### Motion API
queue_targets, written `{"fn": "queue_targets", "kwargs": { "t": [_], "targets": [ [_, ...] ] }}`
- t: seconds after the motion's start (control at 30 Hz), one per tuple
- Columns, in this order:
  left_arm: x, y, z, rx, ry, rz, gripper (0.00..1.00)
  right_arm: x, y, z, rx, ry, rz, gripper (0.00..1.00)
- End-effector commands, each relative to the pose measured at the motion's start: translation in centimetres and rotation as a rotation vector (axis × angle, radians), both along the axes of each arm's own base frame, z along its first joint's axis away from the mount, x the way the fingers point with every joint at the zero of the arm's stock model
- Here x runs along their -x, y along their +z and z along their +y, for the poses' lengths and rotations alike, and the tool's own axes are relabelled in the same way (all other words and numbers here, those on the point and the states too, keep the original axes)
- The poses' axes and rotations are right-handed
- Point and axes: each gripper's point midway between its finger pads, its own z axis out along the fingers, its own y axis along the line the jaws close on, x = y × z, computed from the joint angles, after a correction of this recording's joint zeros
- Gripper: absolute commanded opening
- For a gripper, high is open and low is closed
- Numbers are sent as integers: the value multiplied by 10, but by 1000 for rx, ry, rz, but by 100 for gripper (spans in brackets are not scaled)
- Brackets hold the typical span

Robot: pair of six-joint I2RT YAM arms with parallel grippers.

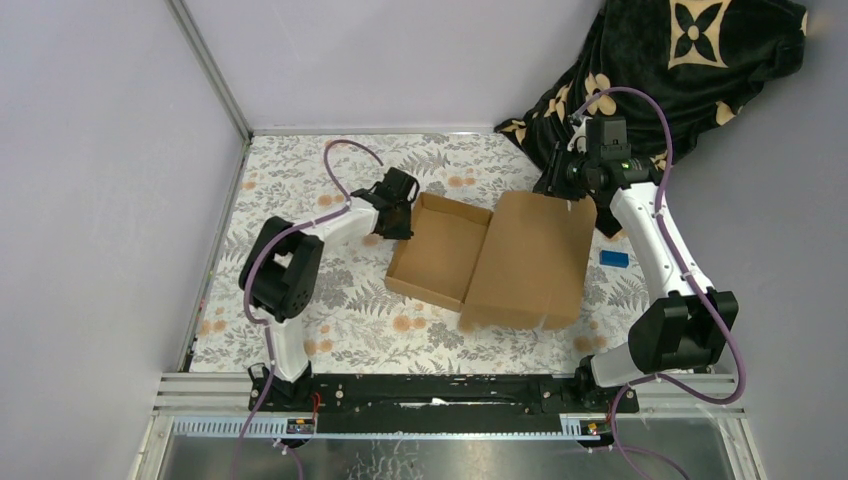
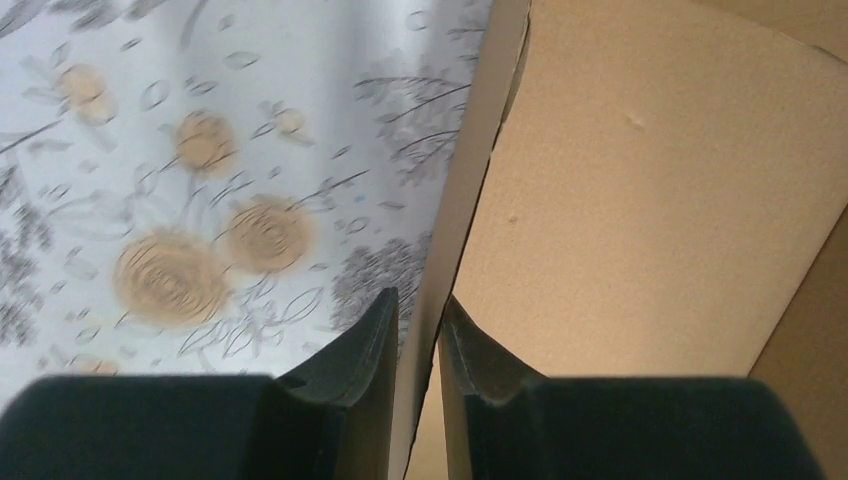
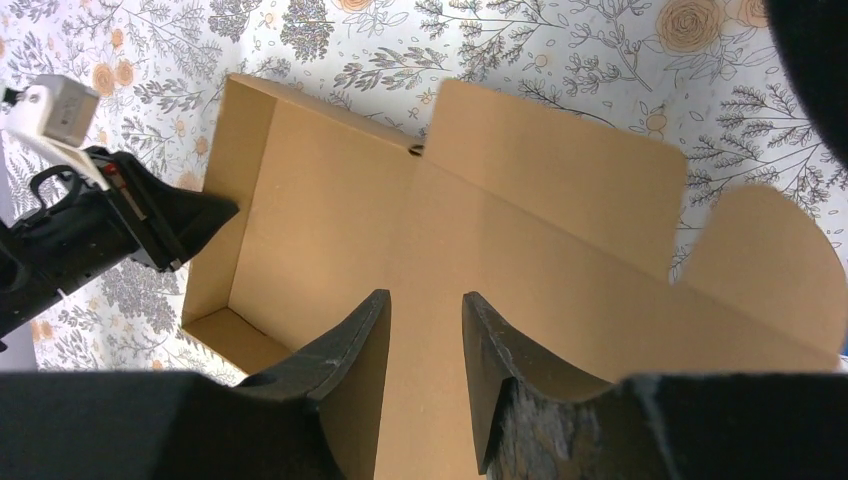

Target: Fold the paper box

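Box (image 1: 440, 250): lying between both arms; tray on the left, lid (image 1: 530, 260) raised at a slant on the right; long axis running left to right
Left gripper (image 2: 420, 300): straddling the tray's left wall (image 2: 455, 220); jaws pinching it
Right gripper (image 3: 425, 295): hovering above the lid's far edge; jaws standing apart, holding nothing; nearer arm for raising the lid

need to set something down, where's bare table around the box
Free: floral cloth between the paper box and the base rail, and the far strip along the back wall. Crowded: right side, with the right arm, small blue object and black blanket.
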Motion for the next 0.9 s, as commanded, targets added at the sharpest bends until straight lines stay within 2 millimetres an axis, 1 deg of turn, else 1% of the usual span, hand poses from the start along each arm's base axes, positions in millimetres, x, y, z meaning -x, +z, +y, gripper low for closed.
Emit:
{"fn": "queue_targets", "kwargs": {
  "t": [0.0, 0.03, 0.07, 0.17, 0.33, 0.43, 0.5, 0.53, 0.63, 0.7, 0.77, 0.87],
  "targets": [
    [-3, 19, 28, -4, 230, -63, 27, -3, 14, -3, -10, -21, -57, 40],
    [-1, 17, 33, -12, 261, -70, 28, -3, 13, -5, -4, -29, -57, 40],
    [0, 20, 37, -10, 294, -82, 28, -3, 12, -7, 2, -37, -57, 40],
    [5, 21, 48, 6, 381, -100, 28, -3, 9, -10, 3, -55, -63, 41],
    [16, 28, 54, 113, 505, -156, 28, -3, 1, -9, -7, -51, -49, 41],
    [27, 33, 60, 158, 574, -188, 34, -2, 0, -7, -14, -44, -50, 42],
    [31, 38, 61, 199, 608, -211, 42, -1, -1, -6, -21, -37, -49, 43],
    [34, 40, 59, 221, 609, -219, 46, -1, -1, -6, -22, -36, -49, 43],
    [38, 44, 56, 250, 623, -227, 52, 1, -2, -4, -29, -24, -44, 45],
    [38, 49, 54, 277, 614, -258, 60, 2, -1, -1, -41, -10, -47, 45],
    [32, 60, 49, 291, 569, -298, 63, 4, 1, 1, -50, -3, -53, 45],
    [12, 81, 34, 264, 400, -377, 65, 5, 4, 2, -56, 2, -56, 45]
  ]
}}
